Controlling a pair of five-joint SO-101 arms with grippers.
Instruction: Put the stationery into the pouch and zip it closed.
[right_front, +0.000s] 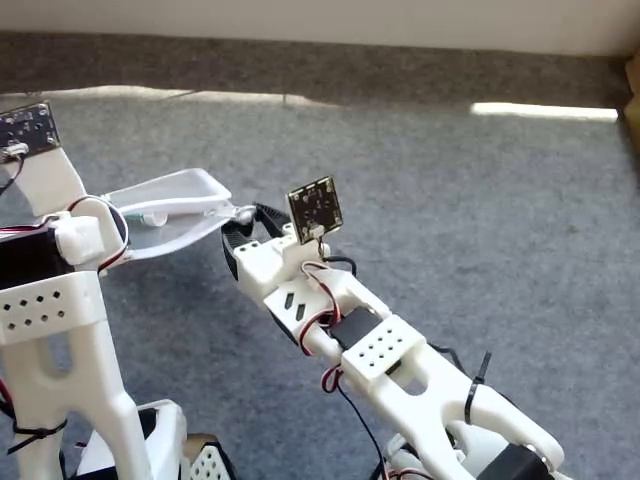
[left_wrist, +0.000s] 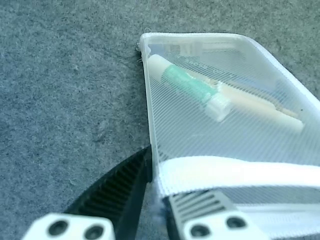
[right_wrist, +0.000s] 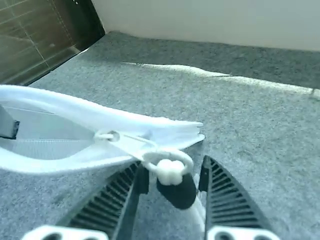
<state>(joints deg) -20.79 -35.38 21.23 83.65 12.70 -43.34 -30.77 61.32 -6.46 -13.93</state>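
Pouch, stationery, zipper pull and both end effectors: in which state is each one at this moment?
pouch: mouth gaping, zip not closed.
stationery: inside the pouch, lying flat.
zipper pull: drawn out from the pouch, not clamped.
left end effector: shut on a corner of the pouch.
right end effector: open, with the zipper pull inside it.

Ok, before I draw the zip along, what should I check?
1. Pen inside pouch: ok.
2. Left gripper clamped on pouch edge: ok.
3. Pull lined up in right gripper: ok.
4. Right gripper's hold on pull: not ok, still open.
5. Pouch zipped shut: not ok, it gapes past the slider.
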